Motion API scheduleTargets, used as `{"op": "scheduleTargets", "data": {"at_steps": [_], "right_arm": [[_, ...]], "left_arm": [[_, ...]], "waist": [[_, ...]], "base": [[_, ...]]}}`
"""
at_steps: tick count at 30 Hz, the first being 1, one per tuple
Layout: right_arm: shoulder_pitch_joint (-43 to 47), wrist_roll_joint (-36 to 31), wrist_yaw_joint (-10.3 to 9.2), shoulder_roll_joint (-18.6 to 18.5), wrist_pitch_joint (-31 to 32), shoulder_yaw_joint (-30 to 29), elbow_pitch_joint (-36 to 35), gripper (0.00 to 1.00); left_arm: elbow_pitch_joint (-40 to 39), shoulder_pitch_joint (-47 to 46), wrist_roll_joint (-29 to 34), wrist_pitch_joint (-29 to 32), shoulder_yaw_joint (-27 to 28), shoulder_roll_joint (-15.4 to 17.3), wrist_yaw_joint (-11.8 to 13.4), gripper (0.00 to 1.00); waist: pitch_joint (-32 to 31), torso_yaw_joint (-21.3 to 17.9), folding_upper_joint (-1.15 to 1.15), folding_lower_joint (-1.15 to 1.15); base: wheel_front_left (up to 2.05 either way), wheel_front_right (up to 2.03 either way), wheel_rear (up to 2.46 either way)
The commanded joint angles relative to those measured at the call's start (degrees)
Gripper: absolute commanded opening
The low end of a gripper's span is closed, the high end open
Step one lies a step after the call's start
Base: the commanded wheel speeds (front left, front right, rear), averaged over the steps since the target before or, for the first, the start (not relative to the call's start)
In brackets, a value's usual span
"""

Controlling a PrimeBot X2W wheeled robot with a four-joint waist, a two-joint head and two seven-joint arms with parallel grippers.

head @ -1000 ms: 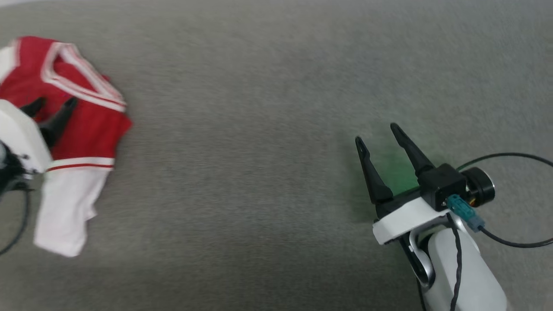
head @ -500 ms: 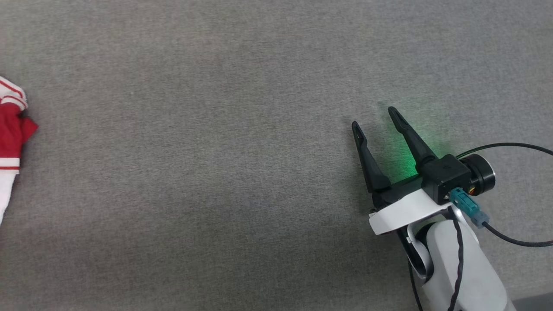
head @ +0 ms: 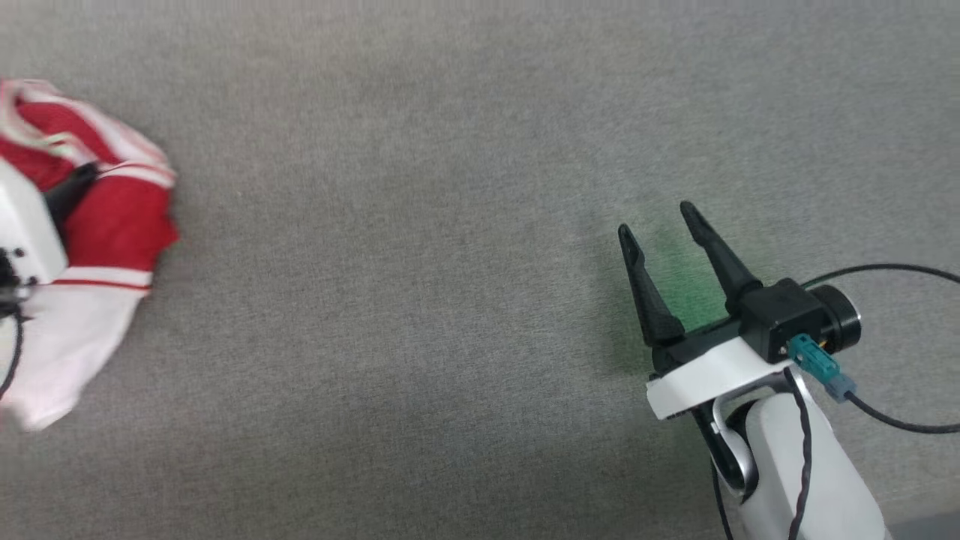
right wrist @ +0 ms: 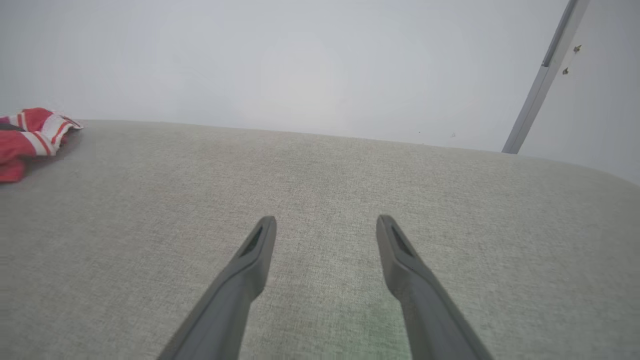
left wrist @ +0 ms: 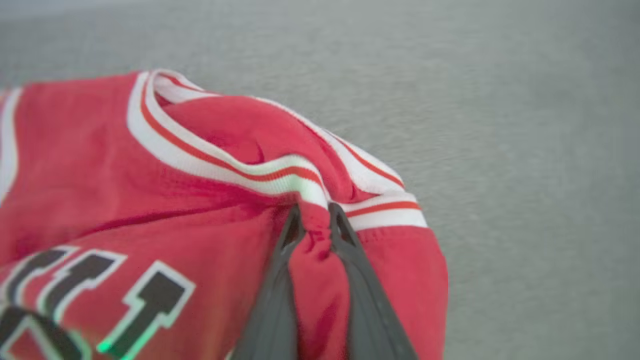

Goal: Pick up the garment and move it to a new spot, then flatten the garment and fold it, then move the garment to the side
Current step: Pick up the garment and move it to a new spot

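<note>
The grey woven-fabric surface (head: 420, 225) runs under and ahead of the right gripper (head: 655, 219), whose jaws stand apart. The garment (head: 112, 225) lies bunched on it well left of those jaws, a red fold pinched between the jaws of the left gripper (left wrist: 316, 212).

head: overhead, looking down | wrists: low — along fingers (right wrist: 240, 285) | shared: garment (head: 112, 225)

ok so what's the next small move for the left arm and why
Probably lift the left gripper a little: its jaws are pinched on a fold of the garment beside the striped collar, it is bunched far to the robot's left, and bare grey surface lies toward the open right gripper.
</note>
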Motion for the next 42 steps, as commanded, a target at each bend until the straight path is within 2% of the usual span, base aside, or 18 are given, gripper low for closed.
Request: {"op": "scheduleTargets", "data": {"at_steps": [1,6,10,17,18,21,24,28,31,34,42], "right_arm": [[0.6,0.6,-0.04,0.0,-0.1,-0.1,0.0,1.0],[1.9,2.4,-0.04,0.0,-0.1,-0.2,-0.1,1.0],[2.6,4.0,-0.04,0.0,-0.1,-0.5,-0.8,1.0],[3.5,7.8,-0.04,0.0,-0.1,-0.6,-2.7,1.0],[3.9,8.9,-0.04,0.0,-0.1,-0.5,-3.1,1.0],[4.8,10.4,-0.04,0.0,-0.1,-0.8,-3.6,1.0],[5.5,12.0,-0.04,0.1,-0.1,-0.6,-4.3,1.0],[6.3,13.5,-0.04,0.0,-0.1,0.1,-4.9,1.0],[6.9,14.3,-0.04,0.0,-0.1,0.0,-5.3,1.0],[7.3,15.1,-0.04,0.0,-0.1,-0.1,-5.9,1.0],[7.4,15.8,-0.04,0.0,-0.1,0.5,-6.4,1.0]], "left_arm": [[-1.7,-1.1,0.3,-0.6,-0.6,0.6,0.0,0.0],[-12.2,-3.5,3.3,-2.5,-6.8,1.2,0.0,0.0],[-19.2,-7.1,5.7,-2.8,-12.0,0.1,0.0,0.0],[-28.1,-16.1,10.0,-1.7,-23.0,-5.3,0.0,0.0],[-29.4,-18.0,11.5,-1.7,-25.1,-7.5,0.0,0.0],[-32.1,-19.4,12.2,-1.0,-26.5,-11.4,0.0,0.0],[-34.6,-17.9,14.4,3.2,-26.7,-12.4,0.0,0.0],[-36.3,-14.4,15.6,9.4,-26.7,-11.3,0.0,0.0],[-35.8,-12.0,15.0,12.8,-26.7,-9.4,0.0,0.0],[-35.3,-10.5,16.9,16.2,-26.7,-7.4,0.0,0.0],[-31.7,-7.5,18.3,20.9,-27.1,-5.3,0.0,0.0]], "waist": [[-1.4,-0.4,0.0,0.0],[-2.6,-2.2,0.0,0.0],[-2.3,-4.9,0.0,0.0],[-0.1,-11.7,0.0,0.0],[0.7,-13.6,0.0,0.0],[1.4,-16.2,0.0,0.0],[2.1,-18.6,0.0,0.0],[2.6,-21.3,0.0,0.0],[2.8,-22.5,0.0,0.0],[3.1,-23.2,0.0,0.0],[3.9,-23.6,0.0,0.0]], "base": [[0.0,0.0,0.0],[0.0,0.0,0.0],[0.0,0.0,0.0],[0.0,0.0,0.0],[0.0,0.0,0.0],[0.0,0.0,0.0],[0.0,0.0,0.0],[0.0,0.0,0.0],[0.0,0.0,0.0],[0.0,0.0,0.0],[0.0,0.0,0.0]]}}
